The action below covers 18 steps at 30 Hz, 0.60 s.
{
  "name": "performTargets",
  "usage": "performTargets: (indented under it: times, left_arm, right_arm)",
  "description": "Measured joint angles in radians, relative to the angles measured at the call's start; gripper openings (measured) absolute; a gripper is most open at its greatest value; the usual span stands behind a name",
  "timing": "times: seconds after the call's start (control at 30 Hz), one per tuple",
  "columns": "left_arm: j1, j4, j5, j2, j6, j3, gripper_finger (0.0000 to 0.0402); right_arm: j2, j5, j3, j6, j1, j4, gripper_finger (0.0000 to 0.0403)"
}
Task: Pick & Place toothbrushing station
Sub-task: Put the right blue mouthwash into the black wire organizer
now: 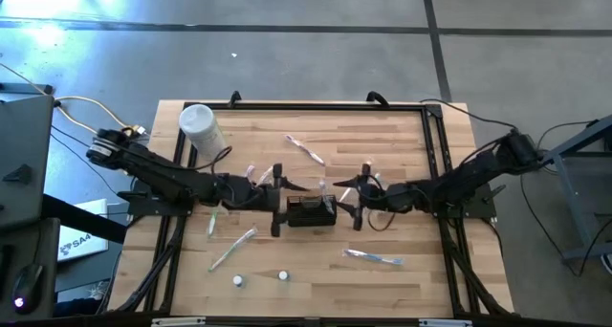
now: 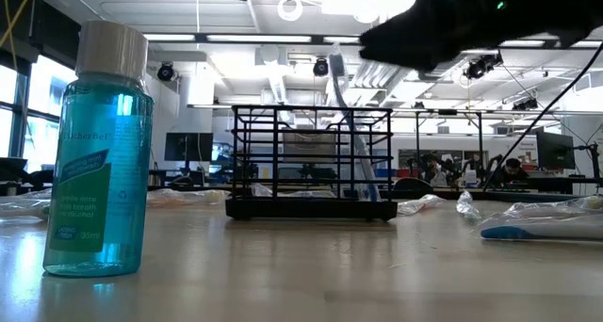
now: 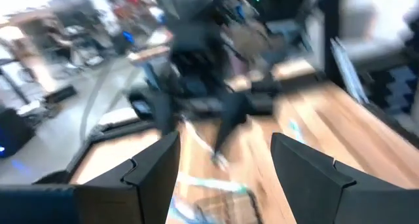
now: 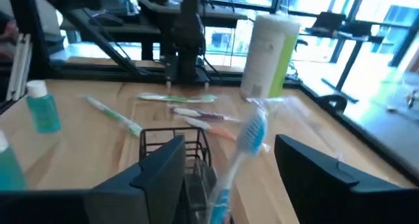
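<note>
Station: one black wire toothbrushing station (image 1: 311, 210) stands at the middle of the table, below the two pincers.
Brush in station: one blue-and-white toothbrush (image 4: 243, 152) stands tilted in it, head up.
Loose brushes: at least four more lie on the wood; one wrapped brush (image 1: 375, 258) near the right arm, one green brush (image 1: 232, 249) near the left arm, two toward the far edge; an exact count I cannot tell.
Bottles: two small mouthwash bottles, one teal bottle (image 2: 99, 152) close to the low camera, white cap on.
White container: one tall white cylinder (image 1: 202, 129) at the far left corner.
Table: pale wooden table (image 1: 316, 289) with a black frame round it.
Room: grey concrete floor, and an open workshop with ceiling lights and desks beyond.
Right pincer: the right pincer (image 1: 358, 205) is held above the station's right end, fingers part open, up and to the right of the brush, gripping nothing.
Left pincer: the left pincer (image 1: 277, 201) is held high above the station, fingers well apart, holding nothing.
</note>
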Motion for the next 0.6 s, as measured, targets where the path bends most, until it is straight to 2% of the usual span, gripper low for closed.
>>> performTargets:
  times: [0.17,0.33,0.47,0.6]
  left_arm:
    - [-0.106,-0.41,0.012,-0.006,-0.006,0.158,0.0239]
    - [-0.196,-0.721,0.012,0.051,-0.212,0.314,0.0239]
    - [-0.238,-0.818,0.018,0.102,-0.345,0.367,0.0239]
    - [-0.251,-0.827,0.119,0.153,-0.42,0.371,0.0239]
  right_arm:
    - [-0.105,0.058,0.001,-0.043,0.063,-0.058,0.0228]
    - [-0.175,0.07,0.001,-0.042,0.11,-0.106,0.0228]
    - [-0.189,0.07,0.001,-0.042,0.134,-0.12,0.0228]
    - [-0.187,0.069,0.001,-0.04,0.141,-0.13,0.0228]
